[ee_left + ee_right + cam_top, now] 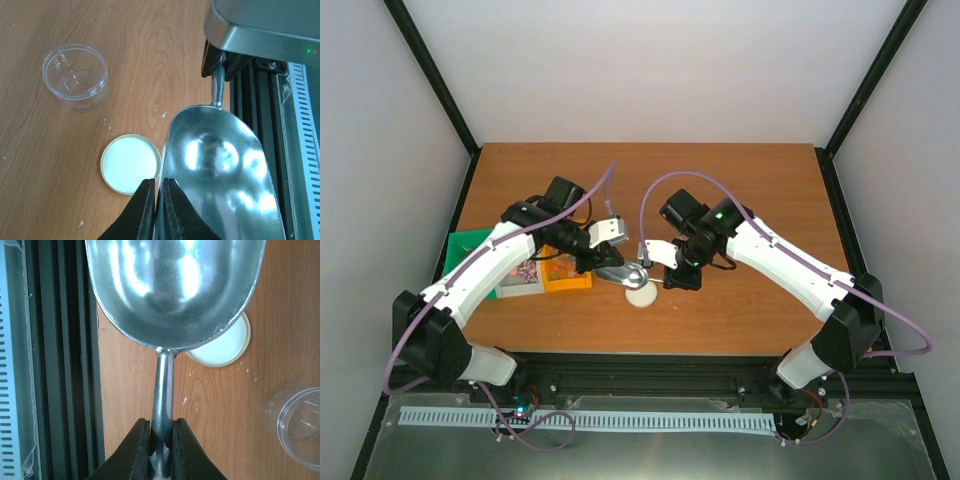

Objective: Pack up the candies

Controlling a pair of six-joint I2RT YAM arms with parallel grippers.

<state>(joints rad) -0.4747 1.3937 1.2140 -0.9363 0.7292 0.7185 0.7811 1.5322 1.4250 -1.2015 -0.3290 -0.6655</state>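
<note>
Shiny curved silver metal scoop (pixel 175 290) over white gold-rimmed round lid (pixel 131 163). Right gripper (pixel 161 437) pinches thin handle, left gripper (pixel 159 190) pinches bowl rim, arms angled inward. Tiny mixed-colour candies (pixel 528 270) in white plastic bin (pixel 505 292), left.

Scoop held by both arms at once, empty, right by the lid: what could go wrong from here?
1. The right gripper clamps the handle of the scoop while the left gripper pinches its rim. If either arm moves before the other lets go, the scoop could twist or slip.
2. The bowl is right next to the lid, so a dip could knock it.
3. The empty clear jar stands loose nearby, and a sweeping arm could tip it.
</note>
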